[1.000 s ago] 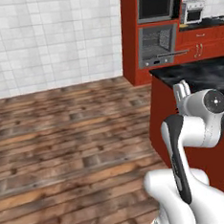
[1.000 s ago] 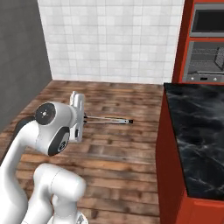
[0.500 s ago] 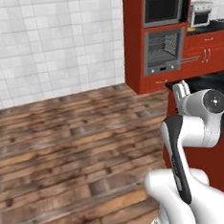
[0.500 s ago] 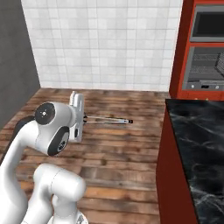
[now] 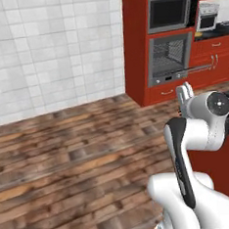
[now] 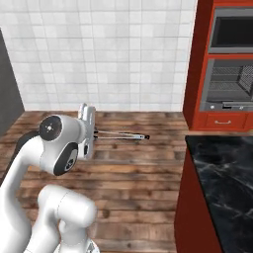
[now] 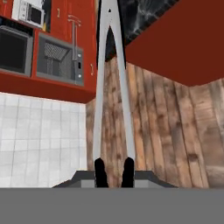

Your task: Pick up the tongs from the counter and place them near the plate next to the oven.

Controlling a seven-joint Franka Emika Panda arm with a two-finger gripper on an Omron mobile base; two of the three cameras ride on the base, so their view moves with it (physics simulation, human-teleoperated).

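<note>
The tongs (image 6: 121,135) stick out level from my gripper (image 6: 93,134) over the wooden floor. In the hand view their two slim grey arms (image 7: 101,87) run from my gripper (image 7: 113,170) toward the top edge, narrowing until they meet, and the gripper holds them where they are apart. The black marble-veined counter (image 6: 222,168) lies to the right on red panels, and its corner (image 7: 144,13) shows past the tongs' far end. My hand (image 5: 185,93) points at the red oven cabinet. The plate is out of view.
A tall red cabinet holds a microwave (image 5: 170,13) above a wall oven (image 5: 173,57). A white toaster oven (image 5: 207,21) stands on a far counter beside it. White tiled wall (image 6: 99,49) lies behind, with open wooden floor (image 5: 66,160) to the left.
The whole picture has shifted, so the base has moved: the oven cabinet looks larger and nearer, and the counter has slid right. The tongs stay held in the gripper.
</note>
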